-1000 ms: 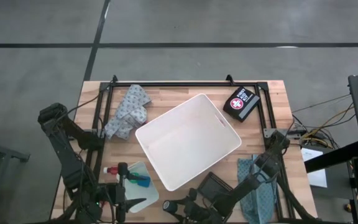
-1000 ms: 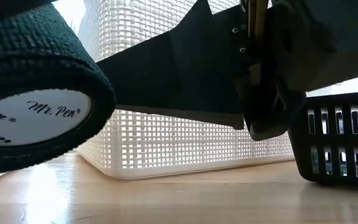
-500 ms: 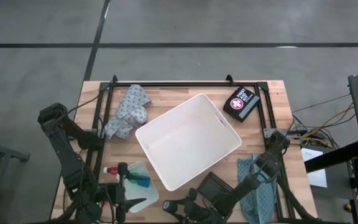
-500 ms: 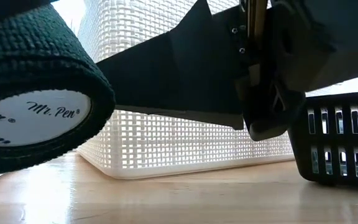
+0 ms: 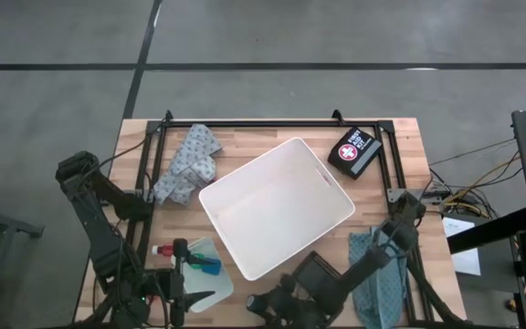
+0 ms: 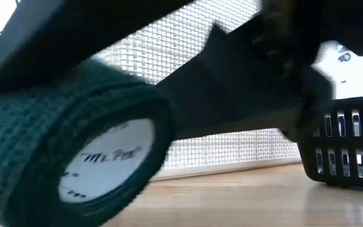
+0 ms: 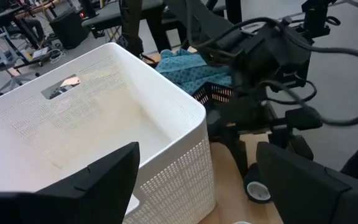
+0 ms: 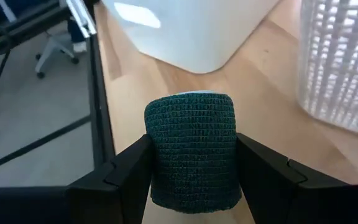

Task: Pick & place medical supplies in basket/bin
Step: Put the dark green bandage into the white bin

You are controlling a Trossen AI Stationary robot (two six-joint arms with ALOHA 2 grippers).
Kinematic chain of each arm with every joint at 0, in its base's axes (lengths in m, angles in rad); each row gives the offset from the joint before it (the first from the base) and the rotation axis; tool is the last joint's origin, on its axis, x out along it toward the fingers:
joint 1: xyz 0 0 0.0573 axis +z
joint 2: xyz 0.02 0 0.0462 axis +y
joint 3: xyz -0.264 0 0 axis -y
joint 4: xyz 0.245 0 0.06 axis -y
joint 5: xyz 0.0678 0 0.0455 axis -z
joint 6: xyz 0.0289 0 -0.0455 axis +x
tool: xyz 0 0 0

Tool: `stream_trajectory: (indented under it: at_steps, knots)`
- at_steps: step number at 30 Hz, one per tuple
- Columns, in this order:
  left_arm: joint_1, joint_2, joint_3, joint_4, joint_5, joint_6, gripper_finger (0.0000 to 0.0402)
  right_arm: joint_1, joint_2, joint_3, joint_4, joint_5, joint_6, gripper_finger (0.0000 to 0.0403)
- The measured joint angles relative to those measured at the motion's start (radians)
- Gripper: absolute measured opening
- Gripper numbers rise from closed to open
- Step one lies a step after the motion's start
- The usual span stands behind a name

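Note:
A dark green bandage roll [image 8: 193,149] with a white core end [image 6: 109,161] sits between the fingers of my right gripper [image 8: 194,171], near the table's front edge. That gripper [image 5: 261,306] is shut on it, just in front of the near corner of the white basket/bin [image 5: 277,206]. The left wrist view also shows the roll [image 7: 257,190] beside the bin's wall [image 7: 179,168]. My left gripper [image 7: 197,165] hangs open at the near left, over a translucent tray [image 5: 204,274], touching nothing. My right gripper pinches the roll's curved green wall [image 8: 160,155] between its two fingers [image 8: 263,168], one on each side. The fingers come from the table's right, slanting downward. The roll is tilted, its white end turned toward the near edge; whether it is clear of the table I cannot tell.
A dark slotted basket [image 5: 316,272] stands just right of the gripper, with a teal cloth [image 5: 377,274] beyond it. A patterned cloth [image 5: 188,164] lies far left and a black first-aid pouch [image 5: 354,151] far right. A red-and-white tube [image 5: 163,249] lies by the tray.
My right gripper has tipped and rolled, carrying the green roll with it. In the low view the roll has swung from facing flat toward the camera to a tilted stance and shifted rightward.

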Motion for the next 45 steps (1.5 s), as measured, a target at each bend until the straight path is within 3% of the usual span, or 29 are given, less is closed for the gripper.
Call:
stream_trajectory:
  at_steps: [35,45]
  knots:
    - [0.0,0.0,0.0,0.0,0.0,0.0,0.0328,-0.024,0.0,0.014,-0.048,-0.062,0.019,0.0206]
    - [0.0,0.0,0.0,0.0,0.0,0.0,0.0328,-0.024,0.0,0.014,-0.052,-0.062,0.001,0.0274]
